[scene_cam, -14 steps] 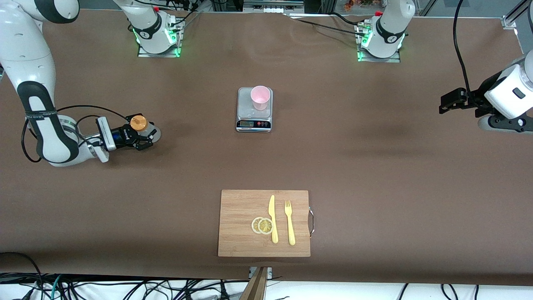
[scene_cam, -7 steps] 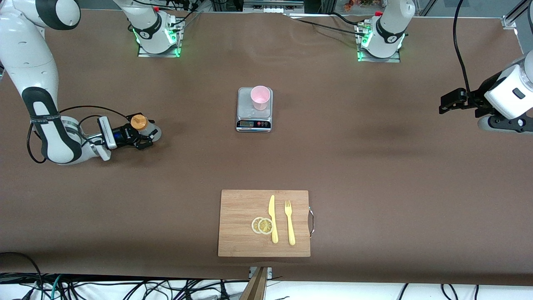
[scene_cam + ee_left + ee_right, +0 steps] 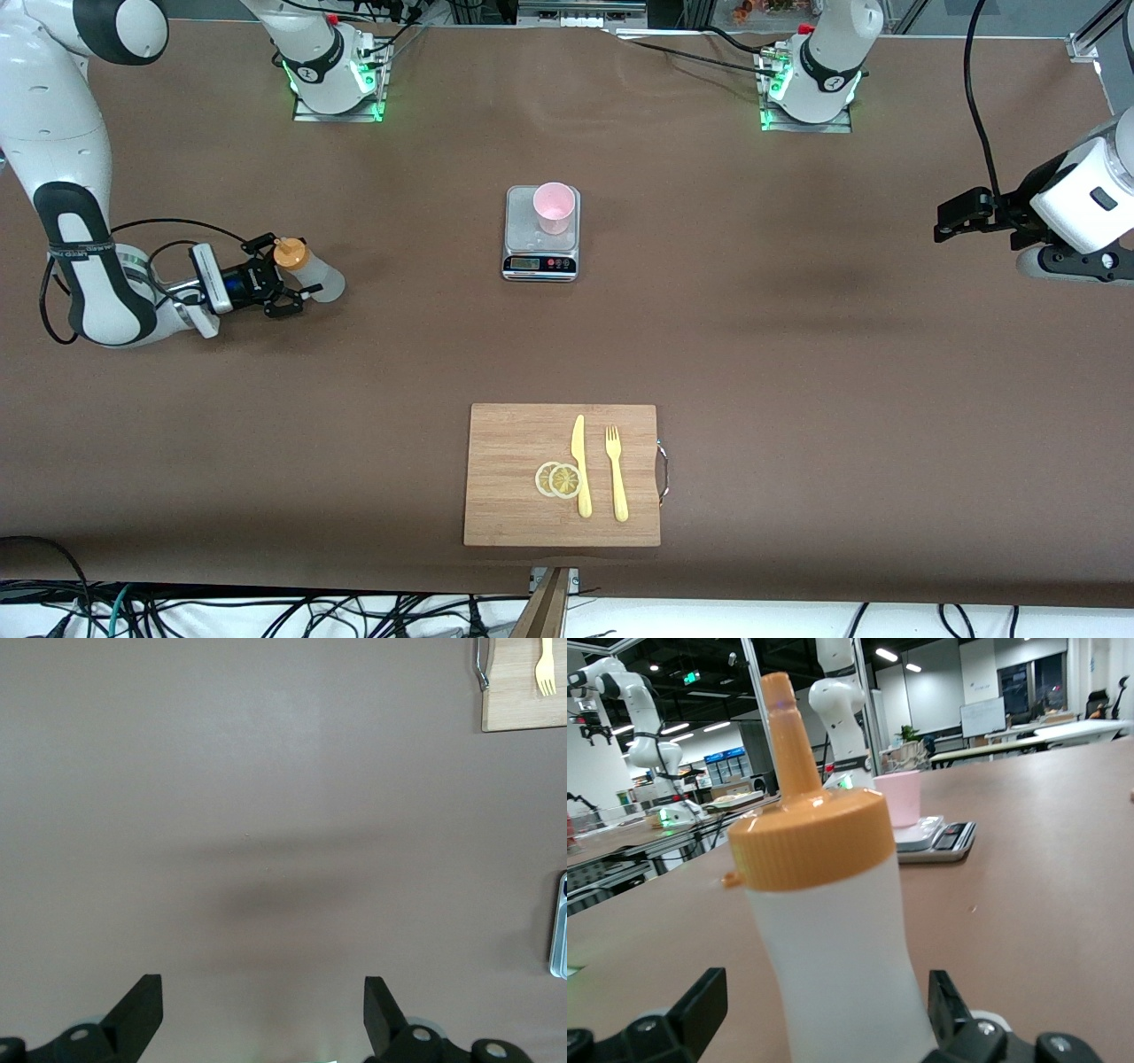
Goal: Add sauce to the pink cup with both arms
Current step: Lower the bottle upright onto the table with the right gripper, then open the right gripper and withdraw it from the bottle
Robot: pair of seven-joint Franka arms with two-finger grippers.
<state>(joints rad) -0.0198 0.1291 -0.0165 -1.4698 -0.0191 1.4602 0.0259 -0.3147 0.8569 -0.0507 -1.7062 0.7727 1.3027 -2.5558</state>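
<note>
The sauce (image 3: 306, 270) is flanked by the right hand (image 3: 285, 288) — fingers spread, not clenched; the left hand (image 3: 952, 217) is held released over the desk (image 3: 797, 354).

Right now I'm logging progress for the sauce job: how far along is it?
Nearly done. The pouring looks done, though the pink cup stands on the scale with no sauce visible inside. In hand: the right gripper, fingers open, is at the sauce bottle, not gripping. The left gripper waits open over bare table. Left: back the right gripper away from the bottle.
</note>
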